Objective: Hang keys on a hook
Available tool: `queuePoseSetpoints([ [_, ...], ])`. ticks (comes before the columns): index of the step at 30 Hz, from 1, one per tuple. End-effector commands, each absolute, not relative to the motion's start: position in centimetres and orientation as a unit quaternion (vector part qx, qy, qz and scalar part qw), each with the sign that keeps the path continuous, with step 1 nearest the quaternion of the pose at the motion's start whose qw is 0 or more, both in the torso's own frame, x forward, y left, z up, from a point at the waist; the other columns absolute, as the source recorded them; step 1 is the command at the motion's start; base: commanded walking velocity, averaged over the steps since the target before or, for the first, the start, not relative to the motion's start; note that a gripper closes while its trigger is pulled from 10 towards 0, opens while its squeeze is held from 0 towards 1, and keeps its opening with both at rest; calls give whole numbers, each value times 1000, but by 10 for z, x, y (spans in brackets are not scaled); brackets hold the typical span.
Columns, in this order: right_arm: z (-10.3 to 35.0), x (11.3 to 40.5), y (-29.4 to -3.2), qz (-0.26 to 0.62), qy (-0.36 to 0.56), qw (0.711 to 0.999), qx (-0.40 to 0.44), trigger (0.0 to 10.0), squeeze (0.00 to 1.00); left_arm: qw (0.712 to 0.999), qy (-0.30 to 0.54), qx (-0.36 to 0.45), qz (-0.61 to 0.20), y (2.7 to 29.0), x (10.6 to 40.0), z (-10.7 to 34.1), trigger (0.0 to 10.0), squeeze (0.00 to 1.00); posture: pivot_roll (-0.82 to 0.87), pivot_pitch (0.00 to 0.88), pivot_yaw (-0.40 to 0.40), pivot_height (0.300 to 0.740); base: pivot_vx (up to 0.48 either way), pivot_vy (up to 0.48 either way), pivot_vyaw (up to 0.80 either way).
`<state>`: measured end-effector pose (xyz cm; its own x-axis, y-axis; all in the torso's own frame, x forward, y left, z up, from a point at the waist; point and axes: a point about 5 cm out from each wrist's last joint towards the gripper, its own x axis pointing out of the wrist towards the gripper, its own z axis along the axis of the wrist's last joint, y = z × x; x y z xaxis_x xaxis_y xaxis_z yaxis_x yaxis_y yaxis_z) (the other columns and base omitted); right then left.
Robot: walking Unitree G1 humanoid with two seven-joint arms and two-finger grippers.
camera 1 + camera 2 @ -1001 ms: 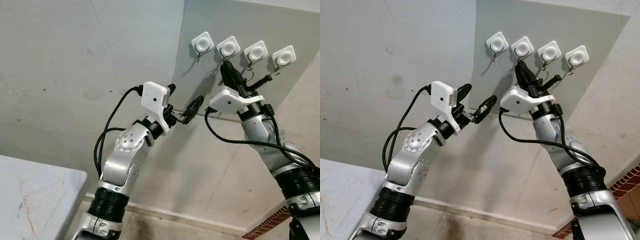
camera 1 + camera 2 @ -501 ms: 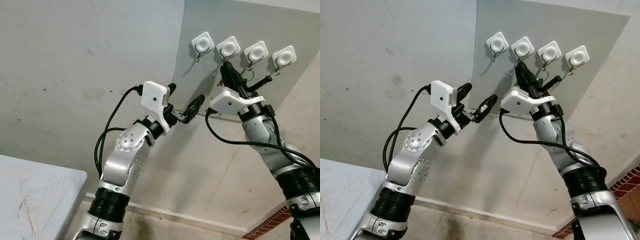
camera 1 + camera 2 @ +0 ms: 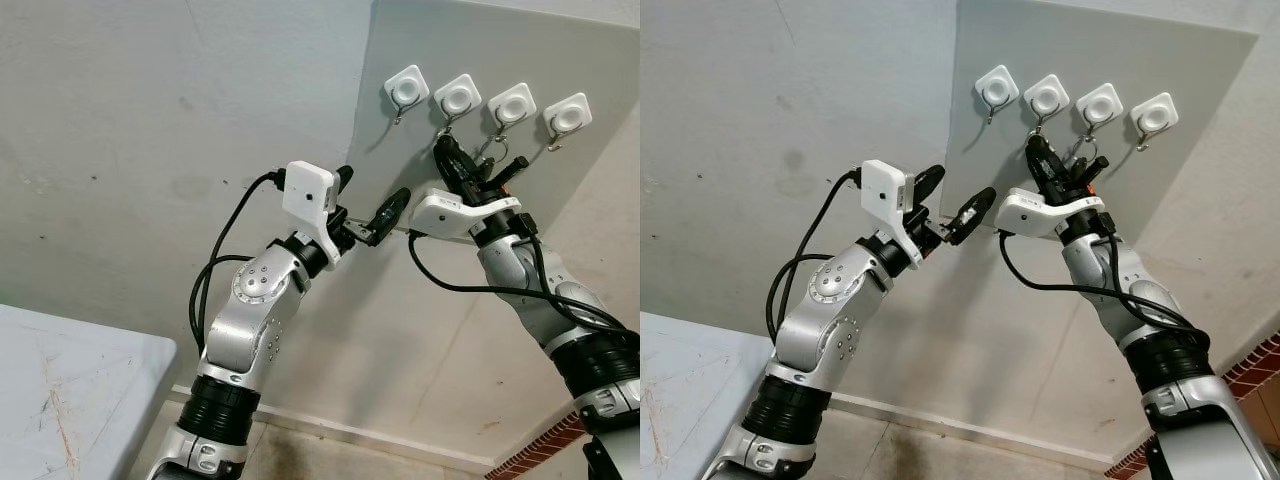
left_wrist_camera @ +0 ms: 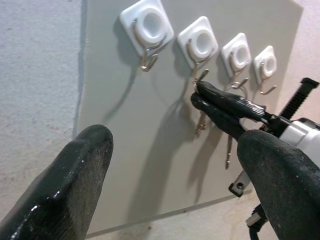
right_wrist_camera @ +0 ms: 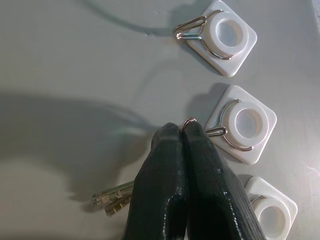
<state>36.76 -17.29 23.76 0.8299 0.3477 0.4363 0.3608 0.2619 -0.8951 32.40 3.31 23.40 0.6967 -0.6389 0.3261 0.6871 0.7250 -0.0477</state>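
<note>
Keys (image 5: 116,197) dangle from their ring, clamped in my right pincer (image 5: 184,131) just at 9 o'clock of the second hook (image 5: 226,133); misaligned, it slips off. Left pincer (image 4: 175,165) gapes.

Both arms raised; right gripper (image 5: 184,131) jaws pinched (left gripper (image 4: 170,165) jaws apart).

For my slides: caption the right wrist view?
Right gripper pinching the key ring beside a wall hook, keys dangling.
</note>
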Motion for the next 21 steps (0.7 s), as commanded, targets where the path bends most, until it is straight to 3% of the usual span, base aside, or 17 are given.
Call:
queuePoseSetpoints([
  [1,237,369,-175,-1,-284,748,-600,10000,0,914,-149,-86,-367,31,321,237,10000,0,8,36,-72,740,0,0,0],
  [5,240,368,-174,-6,-291,758,-584,10000,0,914,-148,-88,-366,31,321,237,10000,0,6,37,-71,740,0,0,0],
  [9,237,367,-175,23,-273,835,-477,10000,0,915,-147,-89,-366,31,321,237,10000,0,5,38,-72,740,0,0,0],
  [10,238,366,-176,23,-276,837,-472,10000,651,915,-147,-89,-366,32,321,237,10000,0,5,38,-72,740,0,0,0],
  [11,238,366,-176,22,-278,836,-472,10000,651,915,-147,-89,-366,32,322,237,10000,0,5,38,-72,740,0,0,0],
  [12,238,365,-176,25,-281,838,-466,10000,1000,915,-147,-90,-366,32,322,237,10000,0,5,38,-72,740,0,0,0],
  [16,237,363,-175,35,-285,845,-451,10000,1000,915,-146,-91,-365,32,322,237,10000,0,4,43,-72,740,0,0,0],
  [21,236,360,-177,47,-287,891,-349,10000,1000,918,-145,-96,-356,36,324,237,10000,0,6,47,-72,740,0,0,0],
])
